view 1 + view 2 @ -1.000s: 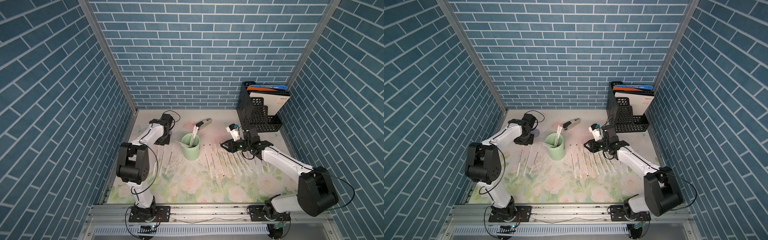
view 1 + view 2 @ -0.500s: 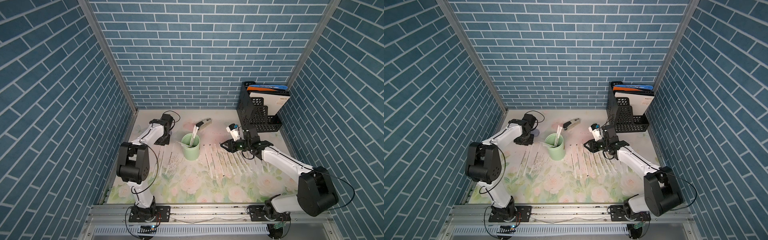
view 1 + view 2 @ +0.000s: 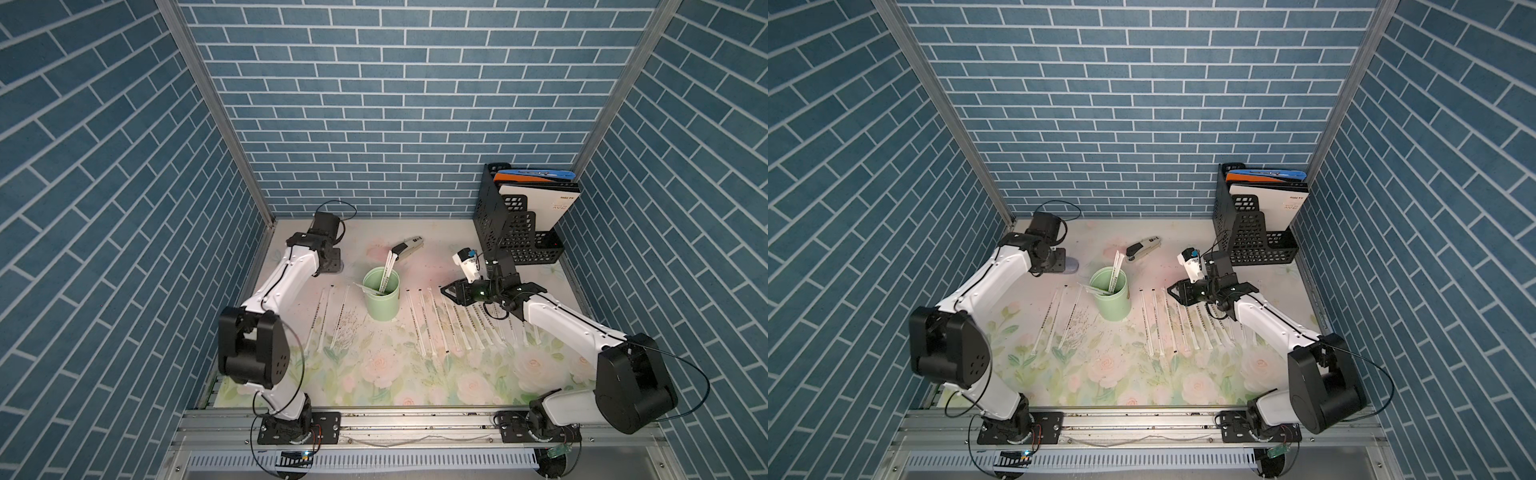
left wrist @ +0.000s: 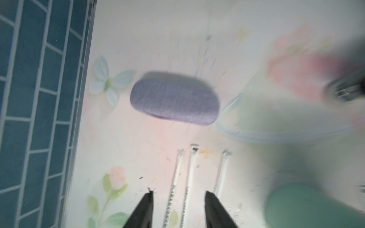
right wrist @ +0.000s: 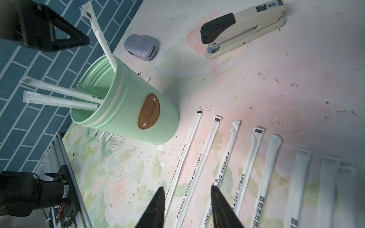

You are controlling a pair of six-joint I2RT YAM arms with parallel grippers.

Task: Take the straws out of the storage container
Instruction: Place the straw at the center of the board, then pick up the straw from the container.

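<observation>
The mint-green storage container [image 3: 381,297] [image 3: 1111,297] [image 5: 126,110] stands upright mid-table with three white wrapped straws [image 5: 59,96] [image 3: 387,274] leaning out of it. Several more straws [image 3: 457,324] [image 5: 209,150] lie in a row to its right, and three straws [image 3: 330,318] [image 4: 189,177] lie to its left. My left gripper [image 3: 328,266] [image 4: 178,194] is open and empty above the far ends of the left straws. My right gripper [image 3: 446,291] [image 5: 186,193] is open and empty, low over the right row beside the cup.
A stapler [image 3: 407,247] [image 5: 243,25] lies behind the cup. A grey pouch [image 4: 173,98] [image 5: 140,46] sits near the left wall, just beyond my left gripper. The black file holder [image 3: 515,224] with folders stands at the back right. The left wrist view is blurred.
My left gripper's jaws have opened from nearly shut. My left arm has moved forward toward the grey pouch; my right arm has stayed about where it was.
</observation>
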